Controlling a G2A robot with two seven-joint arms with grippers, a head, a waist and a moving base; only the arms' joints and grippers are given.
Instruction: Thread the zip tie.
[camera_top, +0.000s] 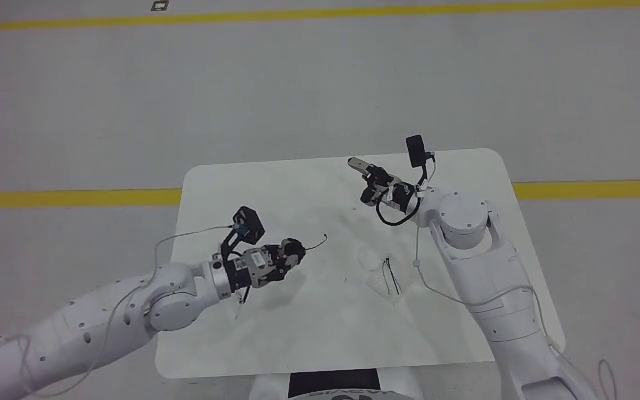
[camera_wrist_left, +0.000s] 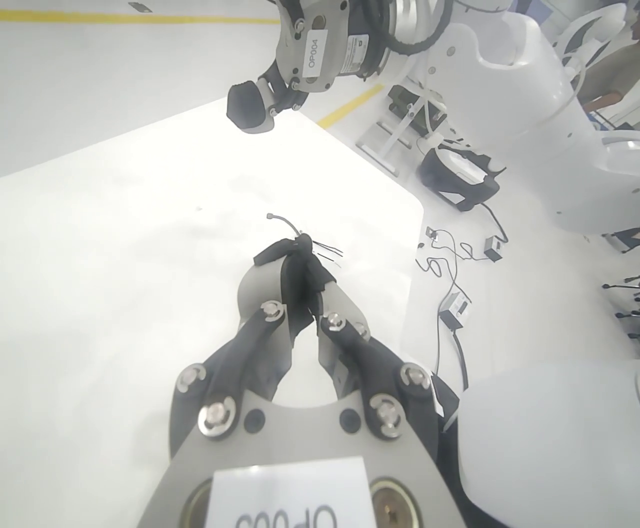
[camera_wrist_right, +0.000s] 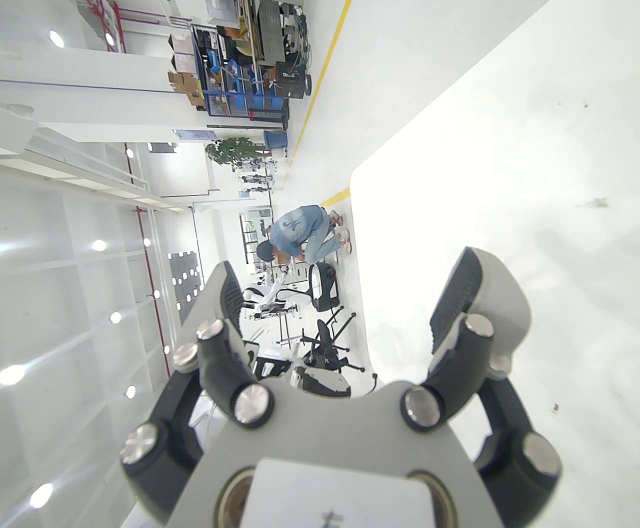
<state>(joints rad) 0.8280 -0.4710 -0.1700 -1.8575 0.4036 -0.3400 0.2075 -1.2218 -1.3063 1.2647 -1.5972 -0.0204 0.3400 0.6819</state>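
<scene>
White surface (camera_top: 300, 330) lies under both arms. Left tool (camera_wrist_left: 299, 252) is pressed together, pinching the zip tie (camera_wrist_left: 282, 220) near one end. A short curved length of the tie sticks out beyond the tool, toward the right arm, over the middle of the surface. Right tool (camera_wrist_right: 345, 300) is spread wide, over the far right part of the surface and well apart from the tie. Nearer the right arm's side, thin dark strands (camera_top: 392, 277) lie flat on the surface. They are possibly more ties, though too small to tell.
</scene>
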